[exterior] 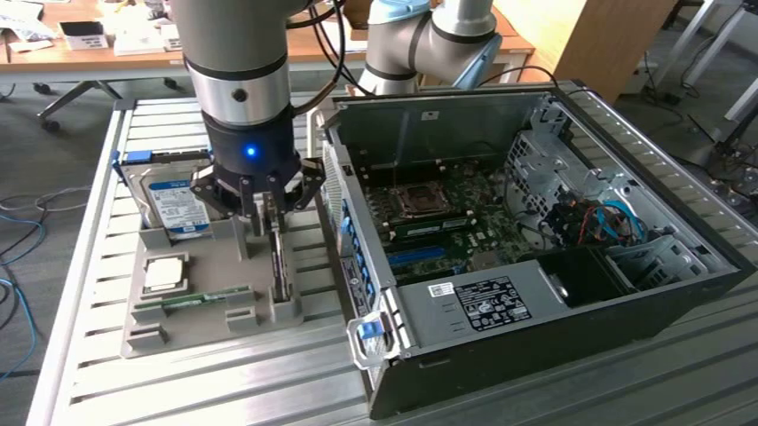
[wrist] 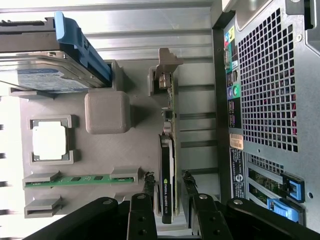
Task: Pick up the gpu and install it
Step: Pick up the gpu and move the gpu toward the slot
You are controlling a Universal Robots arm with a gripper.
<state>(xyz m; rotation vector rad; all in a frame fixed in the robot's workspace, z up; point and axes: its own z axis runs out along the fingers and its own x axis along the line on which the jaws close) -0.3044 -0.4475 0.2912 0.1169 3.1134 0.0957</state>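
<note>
Black-fingered gripper (wrist: 167, 177): released, straddling thin upright black gpu (wrist: 168, 150) | step: pre-grasp | open black computer case (exterior: 569, 355) at exterior view's 3 o'clock | needs: centred, square pinch

gpu (exterior: 280, 271) top hidden behind claw (exterior: 270, 217), hard drive (wrist: 40, 75) cut off

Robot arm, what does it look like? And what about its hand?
The arm is a fat round tube, silvery grey, with a black end piece where a little blue light glows. A joint further back has a pale blue cap, and black cables run along it. The hand is black, with two thin jointed fingers.
</note>
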